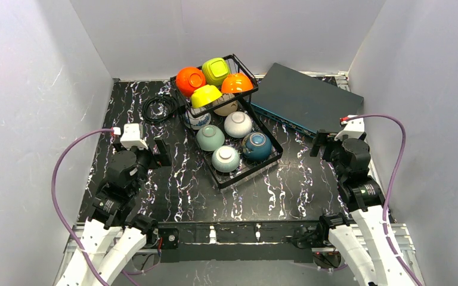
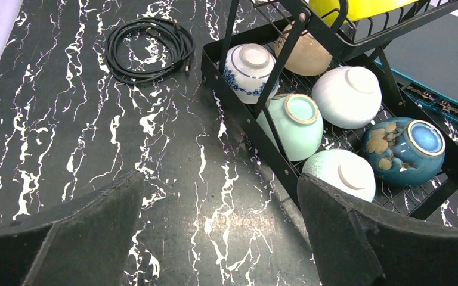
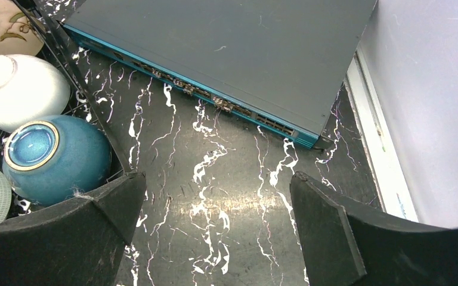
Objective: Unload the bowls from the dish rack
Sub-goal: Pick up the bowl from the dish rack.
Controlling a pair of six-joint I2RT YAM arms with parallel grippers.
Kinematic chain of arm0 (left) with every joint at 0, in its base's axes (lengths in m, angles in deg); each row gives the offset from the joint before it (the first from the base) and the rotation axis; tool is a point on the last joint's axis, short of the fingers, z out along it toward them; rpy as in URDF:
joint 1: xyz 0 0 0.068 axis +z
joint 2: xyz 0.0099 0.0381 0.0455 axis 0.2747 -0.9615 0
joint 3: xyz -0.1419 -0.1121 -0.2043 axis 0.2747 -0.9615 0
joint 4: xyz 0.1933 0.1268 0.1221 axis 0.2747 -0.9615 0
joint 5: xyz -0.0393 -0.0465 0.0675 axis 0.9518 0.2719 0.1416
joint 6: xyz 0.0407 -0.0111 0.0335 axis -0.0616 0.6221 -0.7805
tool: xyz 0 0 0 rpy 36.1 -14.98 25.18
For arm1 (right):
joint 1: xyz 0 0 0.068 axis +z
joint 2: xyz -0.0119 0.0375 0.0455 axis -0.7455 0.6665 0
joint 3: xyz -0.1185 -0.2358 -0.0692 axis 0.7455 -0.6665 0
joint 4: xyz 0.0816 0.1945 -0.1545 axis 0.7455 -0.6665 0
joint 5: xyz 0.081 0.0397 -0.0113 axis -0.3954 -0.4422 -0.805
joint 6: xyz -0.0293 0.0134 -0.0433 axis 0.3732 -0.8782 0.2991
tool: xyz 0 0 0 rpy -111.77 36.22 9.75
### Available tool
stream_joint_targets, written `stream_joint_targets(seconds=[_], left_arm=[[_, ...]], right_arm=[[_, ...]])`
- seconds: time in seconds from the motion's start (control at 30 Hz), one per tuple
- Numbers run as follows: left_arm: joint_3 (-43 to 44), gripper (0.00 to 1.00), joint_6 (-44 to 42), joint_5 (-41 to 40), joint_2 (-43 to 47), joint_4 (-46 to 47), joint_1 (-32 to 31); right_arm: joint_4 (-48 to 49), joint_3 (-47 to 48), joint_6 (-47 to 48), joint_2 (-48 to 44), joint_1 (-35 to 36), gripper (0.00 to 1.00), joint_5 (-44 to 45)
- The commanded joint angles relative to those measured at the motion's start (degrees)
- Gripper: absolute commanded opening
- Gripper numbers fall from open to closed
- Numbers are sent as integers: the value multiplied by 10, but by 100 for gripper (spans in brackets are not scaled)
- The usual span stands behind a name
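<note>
The black wire dish rack [image 1: 250,171] stands mid-table. Its raised tier holds two orange bowls [image 1: 190,80], a lime green bowl [image 1: 216,70] and a yellow bowl [image 1: 206,95]. The lower tray holds several upside-down bowls, among them a blue-and-white one [image 2: 247,68], a white one [image 2: 347,95], a pale green one [image 2: 292,125] and a dark teal one [image 3: 53,158]. My left gripper [image 2: 219,179] hovers open over bare table just left of the rack's [image 2: 244,122] near end. To the rack's right, my right gripper [image 3: 217,176] is open too, with nothing in it.
A flat dark grey-teal box [image 1: 307,98] lies at the back right, close ahead of the right gripper. A coiled black cable [image 1: 160,108] lies left of the rack. White walls enclose the table on three sides.
</note>
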Motion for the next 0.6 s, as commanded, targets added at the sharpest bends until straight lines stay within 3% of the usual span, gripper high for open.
stream_joint_targets(seconds=[0.0,0.3,0.57], left_arm=[[-7,98,-9,9,-10,10,9],[-5,98,-13,23,-16,12,14],[22,98,-17,62,-48,-6,14]], right_arm=[[15,2,-8,4,2,99,9],[-25,27,-45,46,2,99,1],[-124,102,-105,171,2,99,-41]])
